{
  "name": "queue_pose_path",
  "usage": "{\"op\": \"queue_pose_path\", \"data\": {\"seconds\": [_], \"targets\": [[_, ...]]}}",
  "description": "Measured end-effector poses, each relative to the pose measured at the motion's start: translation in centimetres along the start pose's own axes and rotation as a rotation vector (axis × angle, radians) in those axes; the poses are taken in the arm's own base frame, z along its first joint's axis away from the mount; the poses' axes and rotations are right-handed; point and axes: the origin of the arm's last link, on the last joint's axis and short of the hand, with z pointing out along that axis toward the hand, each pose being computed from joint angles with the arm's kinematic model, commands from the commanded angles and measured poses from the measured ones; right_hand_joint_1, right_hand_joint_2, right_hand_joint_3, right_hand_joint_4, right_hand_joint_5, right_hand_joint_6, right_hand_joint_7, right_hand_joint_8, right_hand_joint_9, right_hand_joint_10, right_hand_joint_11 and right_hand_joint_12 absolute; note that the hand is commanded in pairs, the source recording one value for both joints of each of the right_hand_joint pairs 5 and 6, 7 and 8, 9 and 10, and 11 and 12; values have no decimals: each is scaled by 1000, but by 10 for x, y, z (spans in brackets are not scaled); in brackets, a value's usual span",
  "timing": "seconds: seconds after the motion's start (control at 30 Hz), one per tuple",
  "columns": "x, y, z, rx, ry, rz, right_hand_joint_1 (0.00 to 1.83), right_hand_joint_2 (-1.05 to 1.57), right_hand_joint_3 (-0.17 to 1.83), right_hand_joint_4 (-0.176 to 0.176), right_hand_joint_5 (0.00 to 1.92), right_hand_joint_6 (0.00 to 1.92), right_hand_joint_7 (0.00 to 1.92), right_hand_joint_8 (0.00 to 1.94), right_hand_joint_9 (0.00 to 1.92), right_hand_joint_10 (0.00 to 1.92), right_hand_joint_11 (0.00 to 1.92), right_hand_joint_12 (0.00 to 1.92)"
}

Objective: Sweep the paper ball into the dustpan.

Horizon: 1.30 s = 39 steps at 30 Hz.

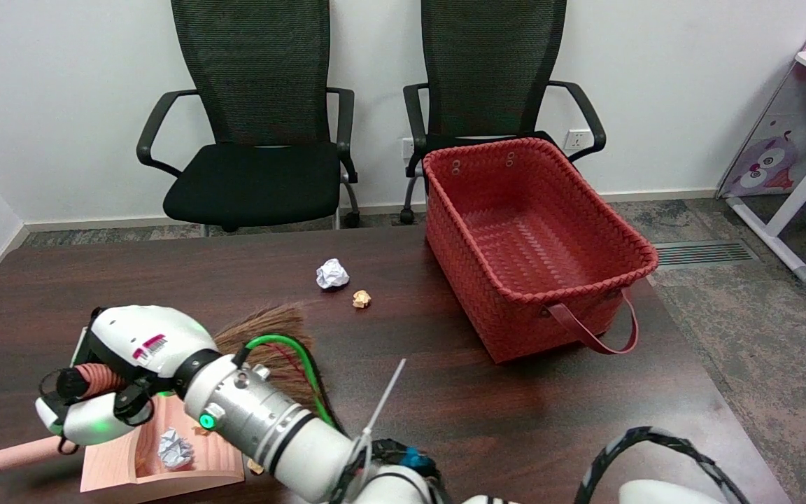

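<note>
hand (pixel 105 378) over dark table (pixel 445 392), chairs (pixel 256 140) behind.

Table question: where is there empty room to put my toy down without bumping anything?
The table is bare along its far left, behind the right hand. Another bare patch lies near the front, right of the arm and below the red basket. It is crowded at the near left: hand, broom, dustpan. Two paper balls sit mid-table.

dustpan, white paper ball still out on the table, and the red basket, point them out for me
dustpan (pixel 196 467): head view, on its bare pink floor near the front lip.
white paper ball (pixel 332 274): head view, on the middle of the crumpled ball.
red basket (pixel 588 288): head view, on its near woven rim.
</note>
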Motion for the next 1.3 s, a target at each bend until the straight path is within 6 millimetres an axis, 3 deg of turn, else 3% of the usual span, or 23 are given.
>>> {"op": "queue_pose_path", "data": {"seconds": [0.53, 0.73, 0.97, 1.27, 1.3], "targets": [[-22, 7, 34, -116, 1, 198, 917, 1571, 1219, 0, 1920, 1920, 1920, 1920, 1920, 1920, 1920, 1920], [-28, 10, 36, -147, 8, 241, 917, 1571, 1234, 0, 1920, 1920, 1920, 1920, 1920, 1920, 1920, 1920], [-34, 14, 36, -177, 13, 280, 913, 1571, 1421, -1, 1920, 1920, 1920, 1920, 1920, 1920, 1920, 1920], [-36, 18, 35, -186, 22, 396, 890, 1506, 1497, -22, 1920, 1920, 1920, 1920, 1920, 1920, 1920, 1920], [-36, 18, 35, -184, 24, 411, 908, 1483, 1507, -7, 1920, 1920, 1920, 1920, 1920, 1920, 1920, 1920]]}}
